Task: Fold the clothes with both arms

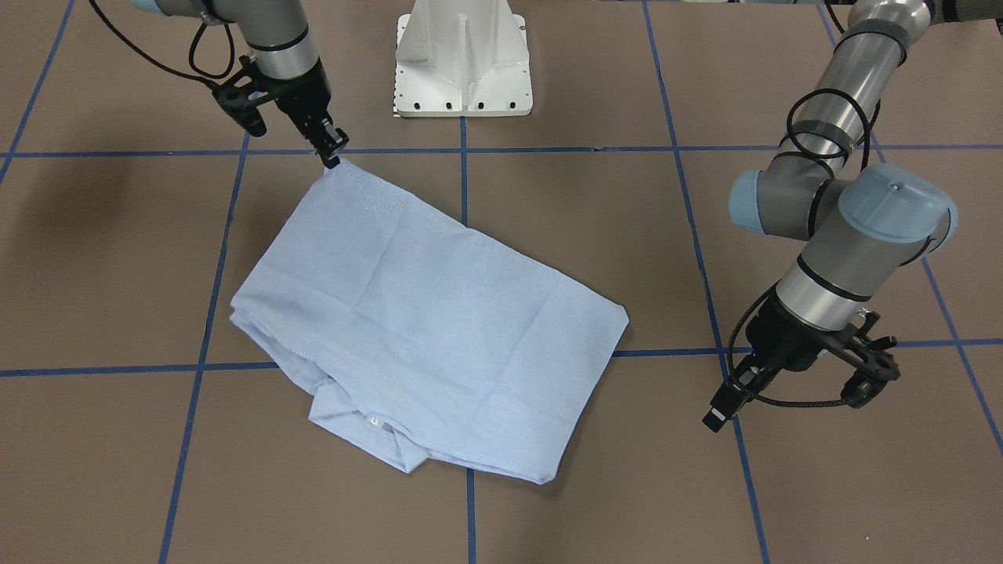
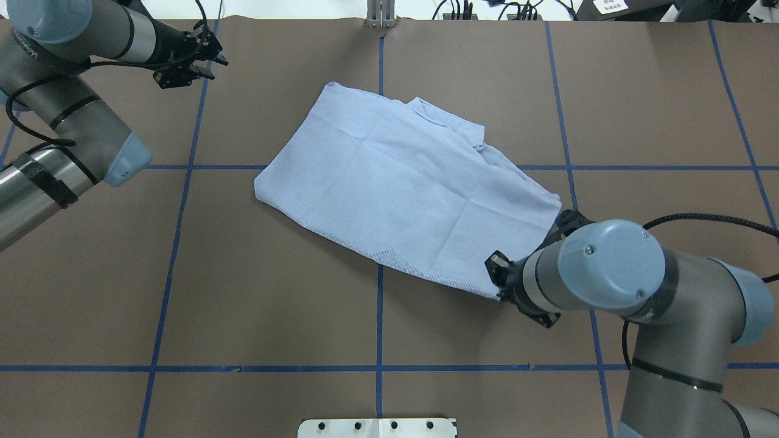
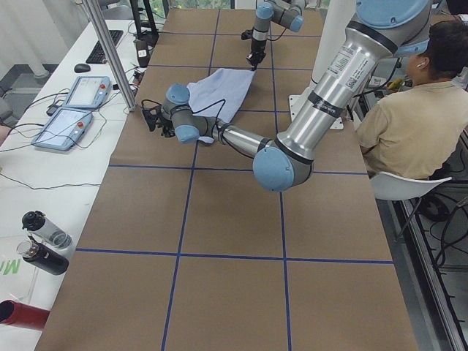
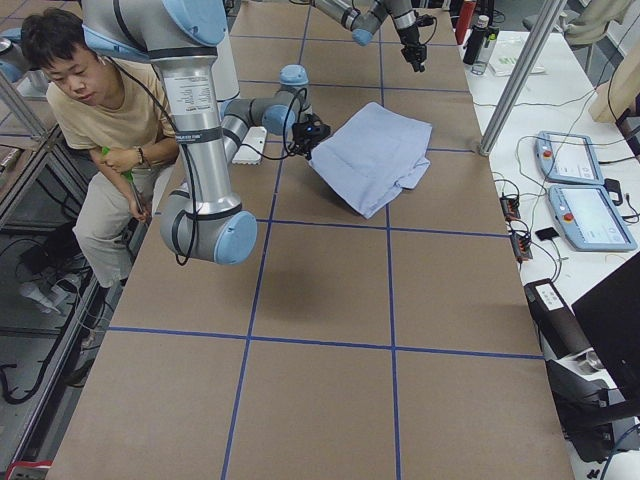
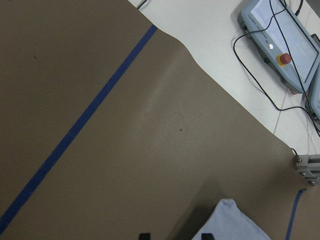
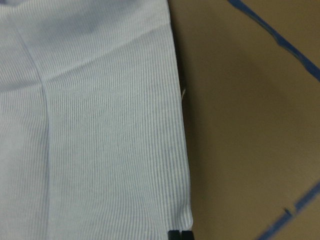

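The light-blue, finely striped shirt [image 1: 423, 329] lies folded and creased, collar [image 1: 401, 448] peeking out.

The brown, blue-taped table [image 1: 117, 470] bears a folded shirt [image 1: 423, 321] and white pedestal [image 1: 462, 70].

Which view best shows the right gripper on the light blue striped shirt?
Exterior front-facing: the right gripper pinches a corner of the light blue striped shirt, unobstructed. Overhead, the wrist hides it; its wrist camera catches only fingertips at the edge; side views show it small.
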{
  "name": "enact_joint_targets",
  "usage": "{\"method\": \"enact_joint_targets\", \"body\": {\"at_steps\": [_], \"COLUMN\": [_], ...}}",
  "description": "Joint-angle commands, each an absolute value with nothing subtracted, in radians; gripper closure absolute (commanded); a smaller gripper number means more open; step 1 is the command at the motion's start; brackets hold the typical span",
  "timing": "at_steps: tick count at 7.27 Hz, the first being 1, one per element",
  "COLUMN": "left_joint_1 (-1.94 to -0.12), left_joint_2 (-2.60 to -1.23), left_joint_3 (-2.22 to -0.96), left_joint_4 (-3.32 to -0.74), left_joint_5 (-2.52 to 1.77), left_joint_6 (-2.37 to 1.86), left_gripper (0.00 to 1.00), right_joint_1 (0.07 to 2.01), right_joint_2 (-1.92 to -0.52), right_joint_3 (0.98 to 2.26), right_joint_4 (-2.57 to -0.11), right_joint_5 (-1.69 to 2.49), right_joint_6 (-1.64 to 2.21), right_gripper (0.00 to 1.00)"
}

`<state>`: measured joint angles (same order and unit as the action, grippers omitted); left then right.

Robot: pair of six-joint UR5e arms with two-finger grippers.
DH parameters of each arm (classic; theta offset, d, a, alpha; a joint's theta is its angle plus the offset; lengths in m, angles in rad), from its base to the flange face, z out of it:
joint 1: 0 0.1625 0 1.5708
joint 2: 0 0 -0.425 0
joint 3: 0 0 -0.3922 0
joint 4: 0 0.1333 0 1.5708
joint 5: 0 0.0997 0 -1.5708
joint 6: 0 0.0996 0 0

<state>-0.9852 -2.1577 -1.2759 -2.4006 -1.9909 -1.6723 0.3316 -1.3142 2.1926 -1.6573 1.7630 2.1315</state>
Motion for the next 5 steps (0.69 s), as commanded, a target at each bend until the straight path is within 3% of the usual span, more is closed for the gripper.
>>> {"method": "enact_joint_targets", "body": {"at_steps": [1,2,3,5], "left_joint_1": [-0.982,-0.976,-0.971,-0.886], "left_joint_2": [-2.157,-2.157,-2.157,-2.052], "left_joint_3": [-1.278,-1.282,-1.322,-1.458], "left_joint_4": [-2.401,-2.401,-2.395,-2.395], "left_joint_5": [-1.993,-2.000,-2.058,-2.083], "left_joint_6": [-1.674,-1.675,-1.681,-1.686], "left_gripper": [0.55,0.55,0.54,0.43], "right_joint_1": [0.142,0.083,0.065,0.112], "right_joint_2": [-1.318,-1.316,-1.315,-1.319], "right_joint_3": [2.299,2.307,2.309,2.354], "right_joint_4": [-1.802,-1.815,-1.815,-1.815], "right_joint_5": [1.782,1.782,1.778,1.779], "right_joint_6": [2.141,2.144,2.158,2.174], "right_gripper": [1.00,0.84,0.01,0.00]}}
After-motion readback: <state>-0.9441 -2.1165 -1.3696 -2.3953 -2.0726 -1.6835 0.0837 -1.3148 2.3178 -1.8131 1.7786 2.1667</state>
